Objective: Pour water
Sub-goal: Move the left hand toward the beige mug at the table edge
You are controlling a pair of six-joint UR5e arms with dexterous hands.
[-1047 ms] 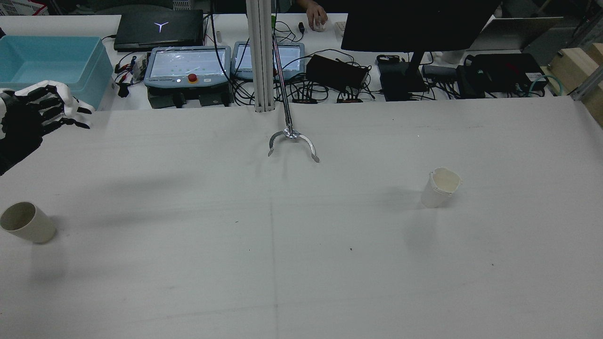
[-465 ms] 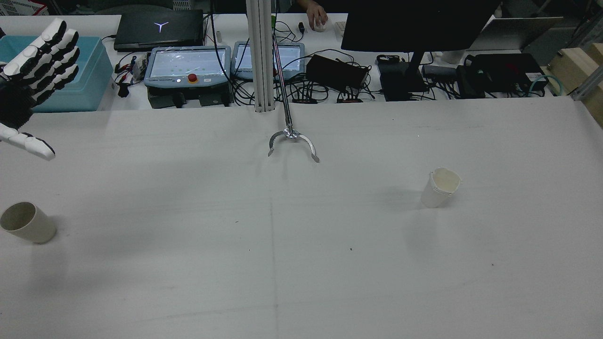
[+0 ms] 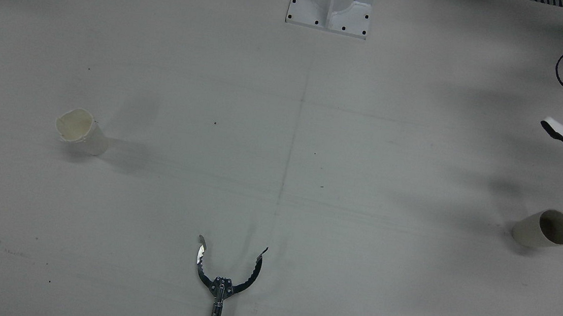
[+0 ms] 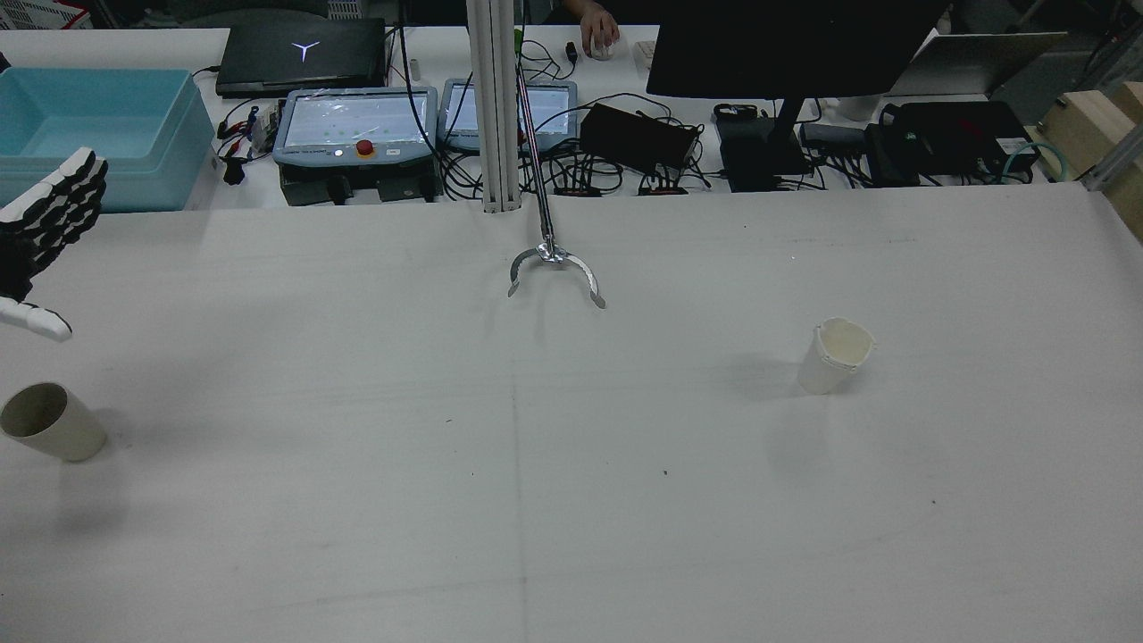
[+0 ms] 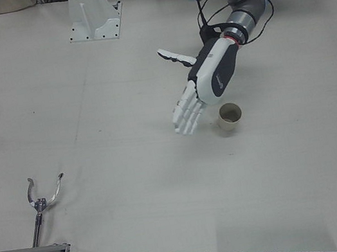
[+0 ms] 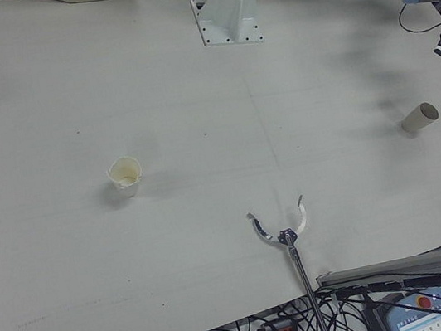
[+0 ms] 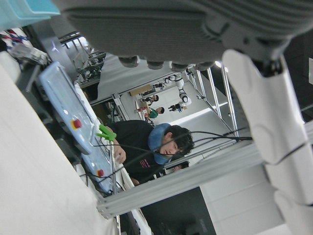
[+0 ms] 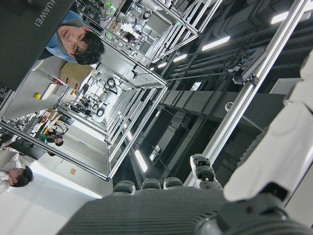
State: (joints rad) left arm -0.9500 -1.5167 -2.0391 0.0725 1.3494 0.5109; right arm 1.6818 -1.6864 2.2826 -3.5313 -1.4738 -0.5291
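Observation:
A tan paper cup [image 4: 49, 421] stands near the table's left edge; it also shows in the left-front view [image 5: 230, 118] and the front view [image 3: 544, 229]. My left hand [image 5: 211, 78] hovers high above the table, well clear of the cup, open, fingers spread and straight, not touching it. In the rear view the left hand [image 4: 43, 228] is at the left edge, behind the cup. A white paper cup [image 4: 836, 355] with a crumpled rim stands upright on the right half, also seen in the front view [image 3: 80, 131]. My right hand [image 8: 161, 205] shows only in its own view, aimed at the ceiling, holding nothing.
A metal grabber tool [image 4: 554, 268] rests with open claws at the table's middle far side. A blue bin [image 4: 98, 125], control pendants [image 4: 355, 125], cables and a monitor lie beyond the far edge. An arm pedestal [image 3: 331, 9] stands at the robot's side.
The left hand stayed open, rose, then came down and back toward the left edge, closer to the tan cup. The cups have not moved.

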